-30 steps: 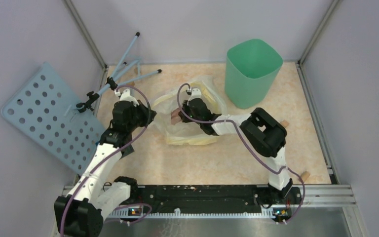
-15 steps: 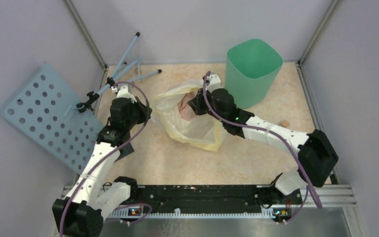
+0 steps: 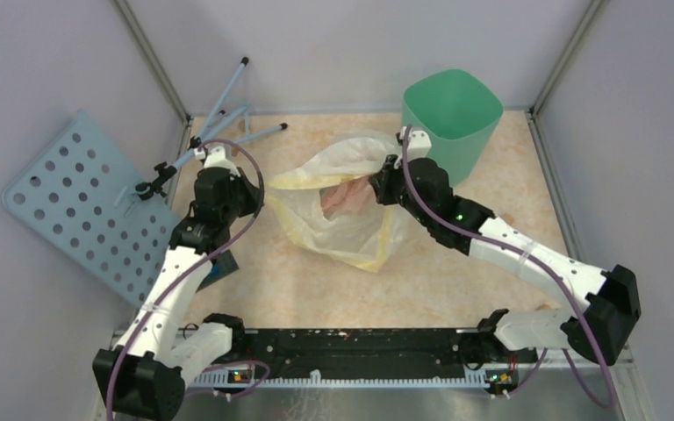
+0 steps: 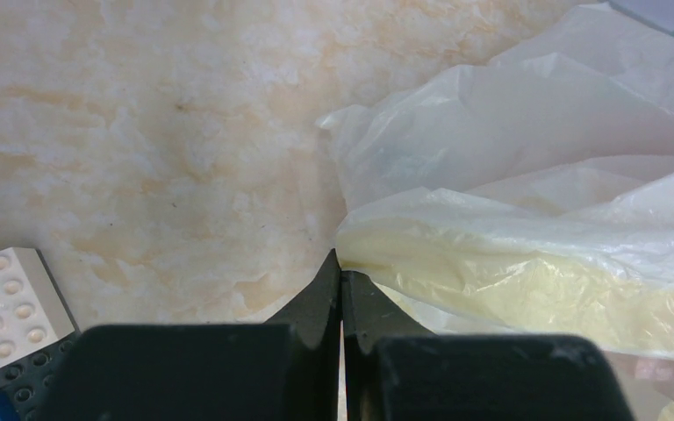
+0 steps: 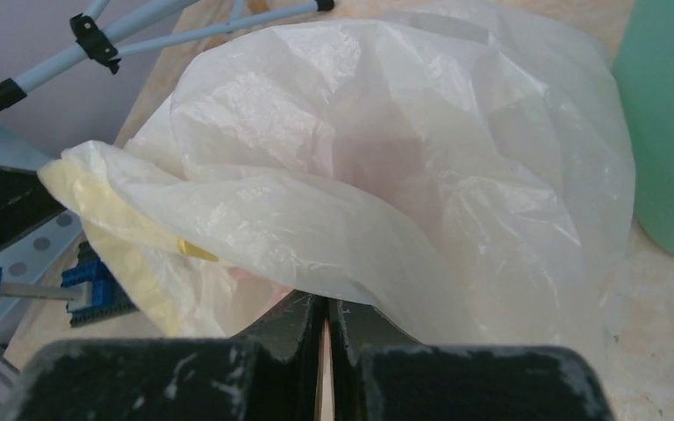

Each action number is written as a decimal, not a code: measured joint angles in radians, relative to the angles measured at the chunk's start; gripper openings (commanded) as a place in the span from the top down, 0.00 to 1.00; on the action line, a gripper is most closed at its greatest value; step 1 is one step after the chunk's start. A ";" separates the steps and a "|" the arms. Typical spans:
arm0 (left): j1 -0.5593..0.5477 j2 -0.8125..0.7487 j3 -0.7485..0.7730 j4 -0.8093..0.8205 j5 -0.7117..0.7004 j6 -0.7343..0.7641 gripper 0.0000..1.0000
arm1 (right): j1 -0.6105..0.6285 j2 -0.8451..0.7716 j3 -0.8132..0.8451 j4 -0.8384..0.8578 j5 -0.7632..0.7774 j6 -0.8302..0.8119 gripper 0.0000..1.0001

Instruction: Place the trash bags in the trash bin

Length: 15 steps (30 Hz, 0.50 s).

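Observation:
The mint-green trash bin (image 3: 452, 132) stands upright at the back right and shows at the right edge of the right wrist view (image 5: 667, 132). Left of it, a large pale-yellow bag (image 3: 342, 241) is stretched between my grippers. The pale-pink trash bag (image 3: 342, 195) shows inside its open mouth. My left gripper (image 3: 261, 200) is shut on the yellow bag's rolled left rim (image 4: 509, 281), the rim ending at the tips (image 4: 340, 263). My right gripper (image 3: 377, 182) is shut beside the bin. Pale film covers its tips (image 5: 326, 303), with pink film (image 5: 259, 279) at them.
A blue perforated board (image 3: 79, 206) leans against the left wall, with blue rods (image 3: 228, 114) behind it. Toy bricks (image 4: 4, 303) lie by the left arm (image 5: 96, 285). Small wooden pieces (image 3: 507, 219) lie on the right. Metal frame posts bound the table.
My right gripper has travelled from the bag's middle up and right toward the bin, lifting and stretching the bags. The left gripper has kept its hold and shifted slightly back.

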 measured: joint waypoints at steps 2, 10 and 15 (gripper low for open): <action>0.001 0.008 0.002 -0.001 -0.001 0.002 1.00 | 0.000 -0.036 -0.026 -0.004 -0.031 0.001 1.00; 0.003 0.093 0.010 -0.003 -0.005 -0.006 1.00 | 0.000 -0.064 -0.017 -0.024 -0.394 -0.023 1.00; 0.003 0.136 0.010 -0.004 -0.064 -0.041 1.00 | 0.000 -0.109 0.001 -0.049 -0.541 -0.029 1.00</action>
